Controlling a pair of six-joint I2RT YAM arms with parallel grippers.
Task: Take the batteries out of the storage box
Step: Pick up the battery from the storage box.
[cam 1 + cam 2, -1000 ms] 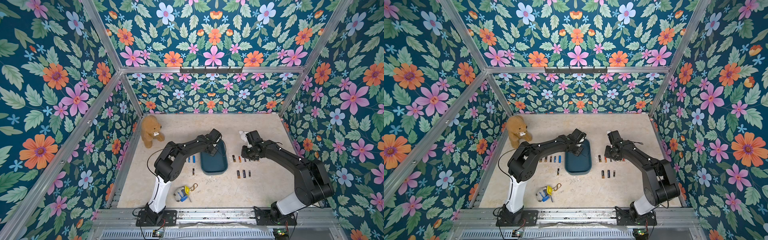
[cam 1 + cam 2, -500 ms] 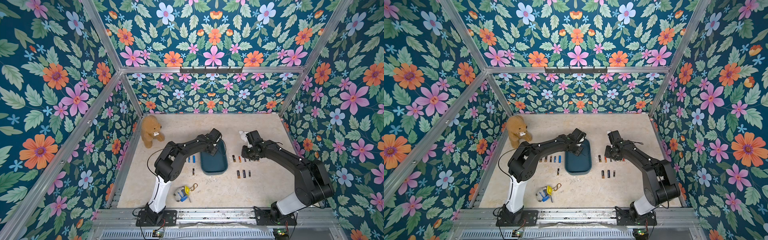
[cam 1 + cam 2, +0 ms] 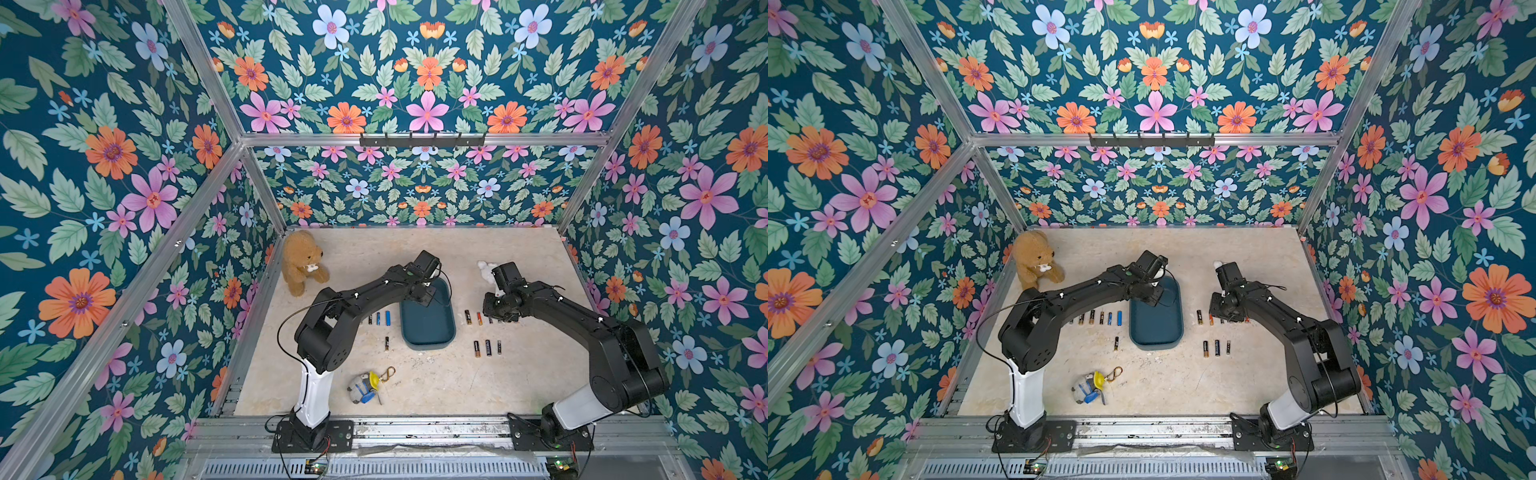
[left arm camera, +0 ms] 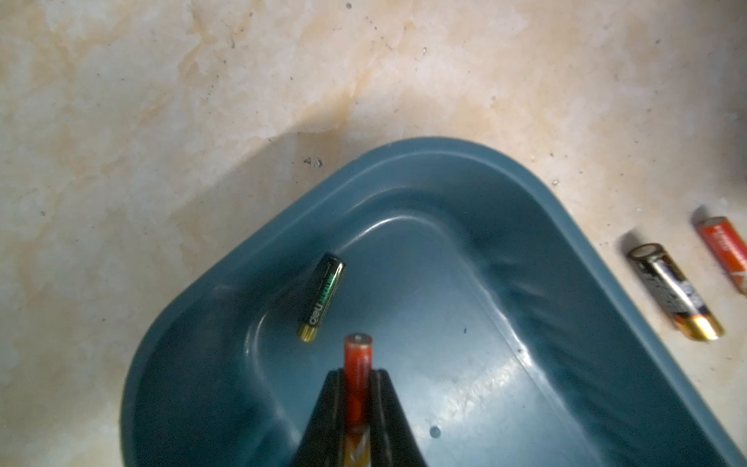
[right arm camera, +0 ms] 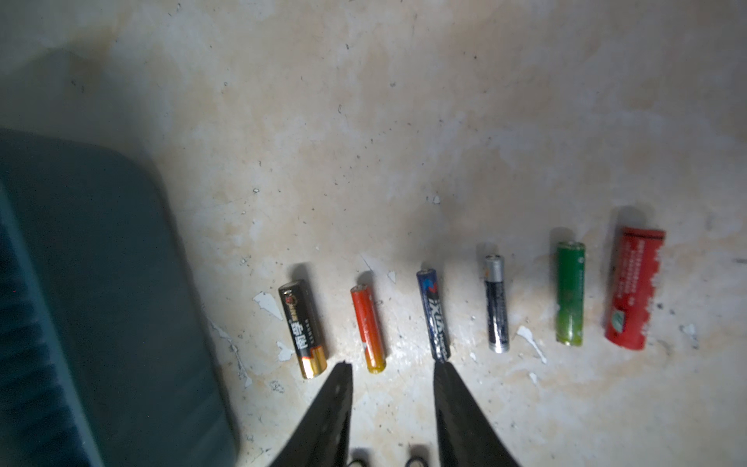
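The dark teal storage box (image 3: 428, 332) lies mid-table in both top views, its other point being (image 3: 1156, 328). My left gripper (image 4: 357, 374) hangs over the box's far end, shut on a red-orange battery (image 4: 357, 356). A black-and-green battery (image 4: 322, 297) lies loose on the box floor (image 4: 485, 323). My right gripper (image 5: 392, 370) is open, low over the table right of the box. Its tips stand just short of an orange battery (image 5: 368, 327) in a row of several batteries. More batteries (image 3: 379, 318) lie left of the box, and three (image 3: 487, 348) at its front right.
A brown teddy bear (image 3: 302, 262) sits at the back left. A small toy with a yellow part and key ring (image 3: 365, 386) lies near the front. A white object (image 3: 484, 268) rests behind the right arm. Floral walls close three sides.
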